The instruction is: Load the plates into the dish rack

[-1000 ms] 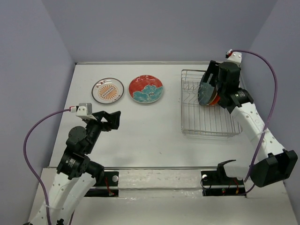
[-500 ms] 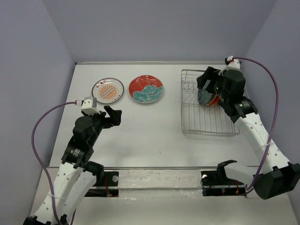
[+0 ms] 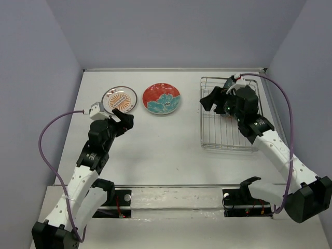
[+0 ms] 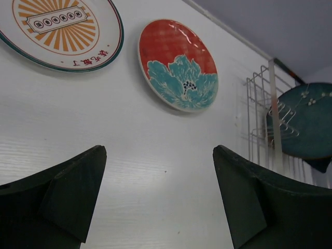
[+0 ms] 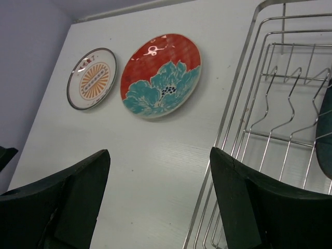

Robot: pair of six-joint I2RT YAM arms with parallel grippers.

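left claw (image 4: 158,155) spread wide, sunburst plate (image 4: 57,28), red flowered plate (image 4: 178,65) beyond; teal plate (image 4: 311,129) in rack (image 4: 273,114)

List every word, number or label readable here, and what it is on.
Orange sunburst plate, centre band: a row of small marks, too blurred to read.
Same plate, near rim: red characters, not legible.
Red flower plate, dish rack: no text visible.
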